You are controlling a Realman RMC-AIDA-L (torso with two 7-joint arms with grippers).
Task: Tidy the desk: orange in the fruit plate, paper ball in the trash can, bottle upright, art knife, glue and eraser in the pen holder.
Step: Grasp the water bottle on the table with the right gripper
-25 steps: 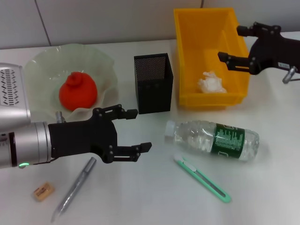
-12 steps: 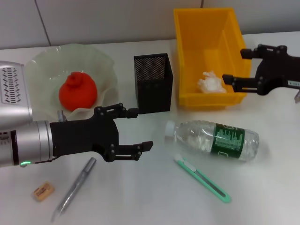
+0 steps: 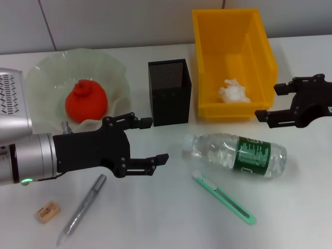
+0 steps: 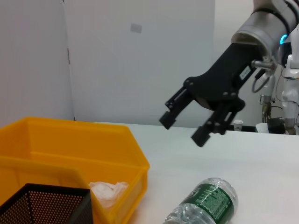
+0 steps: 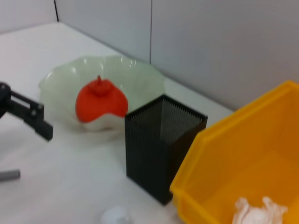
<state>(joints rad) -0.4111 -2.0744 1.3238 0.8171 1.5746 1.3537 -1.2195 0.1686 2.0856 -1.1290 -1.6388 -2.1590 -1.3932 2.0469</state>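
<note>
The orange [image 3: 85, 101] sits in the pale green fruit plate [image 3: 111, 67], and the paper ball [image 3: 232, 92] lies in the yellow bin [image 3: 210, 36]. A clear bottle [image 3: 236, 154] with a green label lies on its side. In front of it is the green art knife [image 3: 223, 197]. The silver glue stick [image 3: 81, 208] and tan eraser [image 3: 47, 211] lie at the front left. The black mesh pen holder [image 3: 169, 92] stands mid-table. My left gripper [image 3: 154, 141] hovers open, in front of the plate. My right gripper [image 3: 268, 102] is open beside the bin's front right corner, beyond the bottle's base.
The left wrist view shows the right gripper [image 4: 182, 129] open in the air above the bottle [image 4: 205, 205], with the bin [image 4: 70, 149] beside it. In the right wrist view, the pen holder [image 5: 161, 144] stands between the plate [image 5: 140, 79] and the bin [image 5: 252, 163].
My right gripper has come forward and down from over the bin to its front right corner, staying open. The left gripper has barely shifted.
</note>
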